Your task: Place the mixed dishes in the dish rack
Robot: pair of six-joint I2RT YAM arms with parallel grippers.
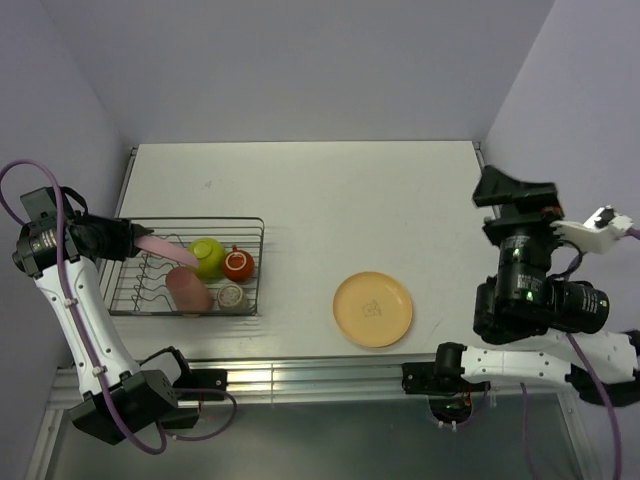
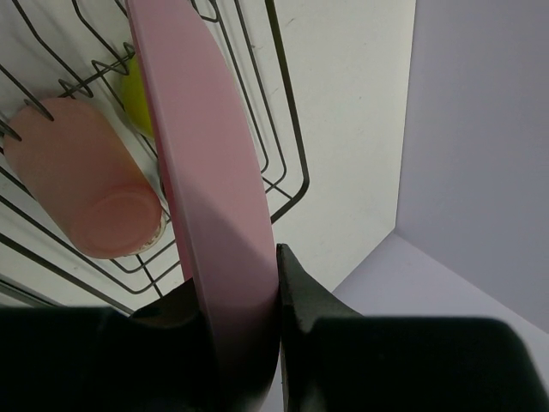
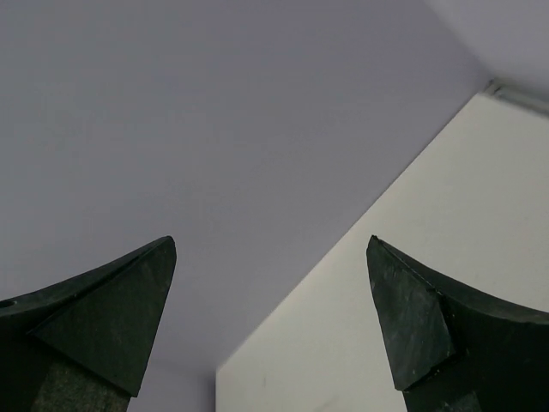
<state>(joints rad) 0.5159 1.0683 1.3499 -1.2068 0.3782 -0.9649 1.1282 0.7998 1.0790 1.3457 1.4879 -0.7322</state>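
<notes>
The dark wire dish rack (image 1: 125, 290) stands at the left of the table. My left gripper (image 1: 133, 241) is shut on the rim of the pink plate (image 1: 166, 249), which it holds on edge over the rack's left half. In the left wrist view the pink plate (image 2: 206, 154) runs between the fingers (image 2: 296, 292), above the rack's wires (image 2: 287, 129). The lime-green bowl (image 1: 207, 256), red-orange bowl (image 1: 238, 264), salmon-pink cup (image 1: 187, 290) and tiny beige cup (image 1: 231, 296) are in the rack. The yellow-orange plate (image 1: 372, 309) lies flat on the table. My right gripper (image 3: 270, 245) is open and empty, raised at the right.
A metal rail (image 1: 300, 378) runs along the table's near edge. Lavender walls (image 1: 300, 60) close in the back and both sides. The right arm's body (image 1: 530, 300) stands just right of the yellow-orange plate.
</notes>
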